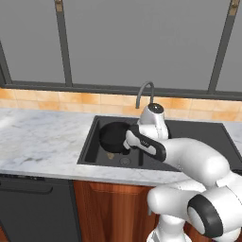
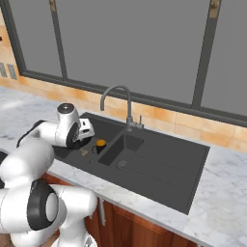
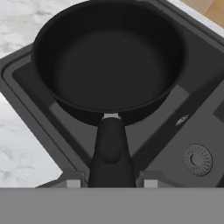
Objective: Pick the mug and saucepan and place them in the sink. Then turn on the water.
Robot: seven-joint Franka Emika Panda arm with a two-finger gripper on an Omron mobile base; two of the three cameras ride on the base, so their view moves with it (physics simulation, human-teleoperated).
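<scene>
Black matte saucepan hangs over dark rectangular sink; my gripper pinches its handle. Lower level, then release.

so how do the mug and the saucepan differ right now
The saucepan is wide, shallow and all black; the mug is a much smaller dark cup with an orange top. The saucepan's handle sits between the fingers of the gripper, held above the sink; the mug stands free, upright. Both are at the sink.
</scene>
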